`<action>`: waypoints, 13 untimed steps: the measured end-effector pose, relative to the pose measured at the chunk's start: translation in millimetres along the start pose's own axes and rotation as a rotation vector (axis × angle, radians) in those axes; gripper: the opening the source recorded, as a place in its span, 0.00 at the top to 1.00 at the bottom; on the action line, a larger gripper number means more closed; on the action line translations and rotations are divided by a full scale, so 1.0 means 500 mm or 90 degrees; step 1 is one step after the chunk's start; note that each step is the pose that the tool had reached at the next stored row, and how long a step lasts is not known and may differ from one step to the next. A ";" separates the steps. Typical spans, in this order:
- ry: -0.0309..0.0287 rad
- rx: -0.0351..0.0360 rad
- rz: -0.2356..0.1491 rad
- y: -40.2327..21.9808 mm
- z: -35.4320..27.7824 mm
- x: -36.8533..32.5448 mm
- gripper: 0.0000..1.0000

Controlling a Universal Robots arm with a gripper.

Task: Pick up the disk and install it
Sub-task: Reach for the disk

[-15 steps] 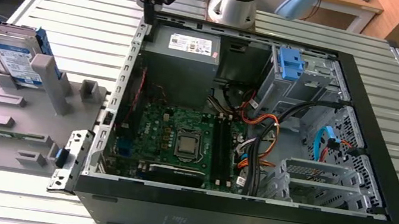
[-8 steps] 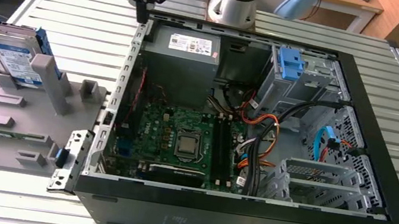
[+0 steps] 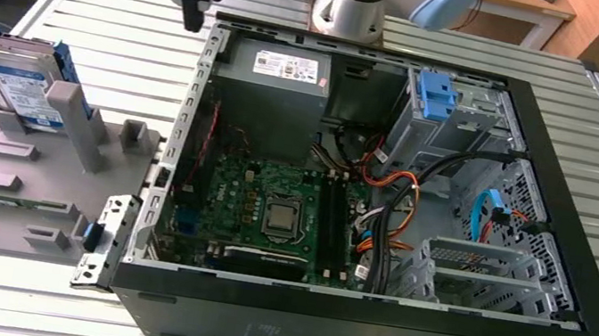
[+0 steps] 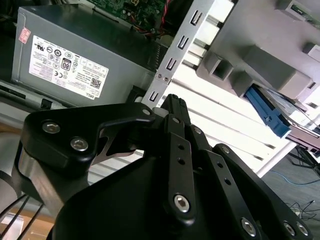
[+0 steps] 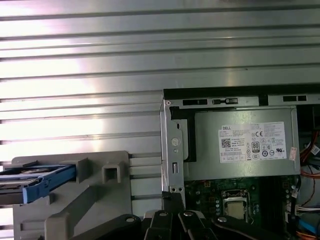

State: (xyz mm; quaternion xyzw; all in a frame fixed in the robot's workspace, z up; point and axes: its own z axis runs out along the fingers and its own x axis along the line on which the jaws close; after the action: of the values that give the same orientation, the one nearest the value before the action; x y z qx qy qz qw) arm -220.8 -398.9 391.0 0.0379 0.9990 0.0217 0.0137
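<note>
The gripper [image 3: 193, 20] is hovering at the exterior view's upper left, above the computer case's [image 3: 579, 266] rim. Its fingers are pressed together, holding nothing. The disk [image 3: 26, 89] is standing on edge in the grey holder [image 3: 34, 171], well apart toward the lower left, its long edge slanting down-right.

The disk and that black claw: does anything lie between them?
In the exterior view, only bare slatted table separates the gripper from the disk.
</note>
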 end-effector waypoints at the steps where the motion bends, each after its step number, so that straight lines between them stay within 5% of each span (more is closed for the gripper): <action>1: -0.0001 0.0000 0.000 0.000 0.000 0.005 0.89; 13: -0.0011 -0.0001 0.000 -0.005 0.000 0.068 0.89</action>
State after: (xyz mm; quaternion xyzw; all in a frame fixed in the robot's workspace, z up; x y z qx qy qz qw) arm -254.8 -398.9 390.1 0.0378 0.9989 0.0218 0.0145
